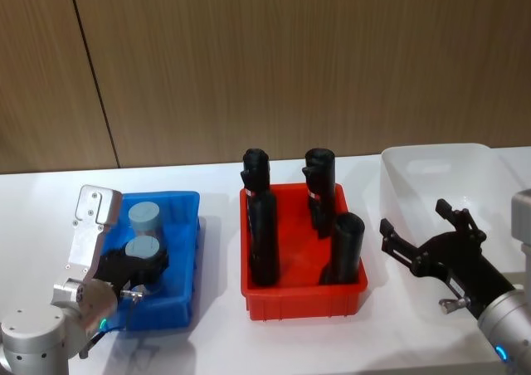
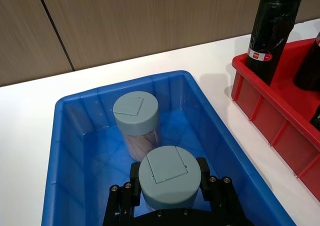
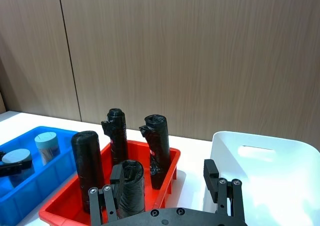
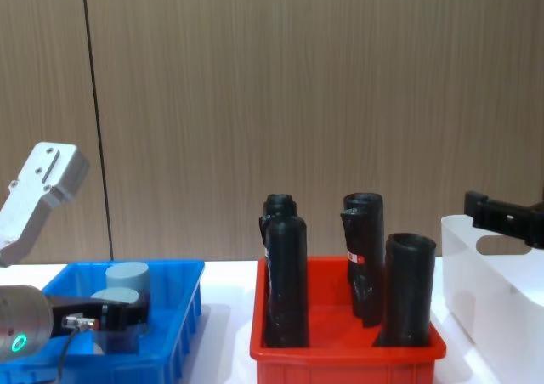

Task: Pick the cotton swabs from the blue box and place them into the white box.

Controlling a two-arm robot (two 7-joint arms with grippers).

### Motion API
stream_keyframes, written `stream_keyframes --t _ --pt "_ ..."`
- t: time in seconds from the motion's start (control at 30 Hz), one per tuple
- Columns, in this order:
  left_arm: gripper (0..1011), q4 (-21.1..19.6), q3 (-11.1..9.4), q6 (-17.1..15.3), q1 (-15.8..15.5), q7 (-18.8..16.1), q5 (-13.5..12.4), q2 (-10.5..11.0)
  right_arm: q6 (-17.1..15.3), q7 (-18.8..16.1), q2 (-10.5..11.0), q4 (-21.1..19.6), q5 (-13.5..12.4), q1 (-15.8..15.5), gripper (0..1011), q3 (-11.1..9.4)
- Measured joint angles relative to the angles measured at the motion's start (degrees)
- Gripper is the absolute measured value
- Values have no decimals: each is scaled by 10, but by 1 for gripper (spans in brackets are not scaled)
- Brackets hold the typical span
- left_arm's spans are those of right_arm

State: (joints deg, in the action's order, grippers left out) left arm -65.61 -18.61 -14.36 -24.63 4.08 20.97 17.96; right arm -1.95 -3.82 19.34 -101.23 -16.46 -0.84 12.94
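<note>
Two cotton swab tubs with pale blue-grey lids stand in the blue box (image 1: 197, 250) on the left. My left gripper (image 1: 139, 263) reaches into that box, and its black fingers (image 2: 203, 172) are closing on both sides of the nearer tub (image 2: 169, 173). The farther tub (image 2: 136, 111) stands free just behind. On the right is the white box (image 1: 481, 155). My right gripper (image 1: 415, 221) hovers open over its near left corner with nothing between its fingers (image 3: 211, 172).
A red bin (image 1: 307, 296) holding several tall black tubes (image 1: 264, 234) sits between the blue box and the white box. The white tabletop runs back to a wooden wall panel.
</note>
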Motion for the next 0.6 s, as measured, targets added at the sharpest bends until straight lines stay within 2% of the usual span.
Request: stream_keyframes --t 0.33,0.6 --pt "669 -36 1 11 14 -12 -11 6 0 0 0 0 0 0 1001 0" --pt "669 -110 -1 17 37 -17 -37 17 0 0 0 0 0 0 1001 0"
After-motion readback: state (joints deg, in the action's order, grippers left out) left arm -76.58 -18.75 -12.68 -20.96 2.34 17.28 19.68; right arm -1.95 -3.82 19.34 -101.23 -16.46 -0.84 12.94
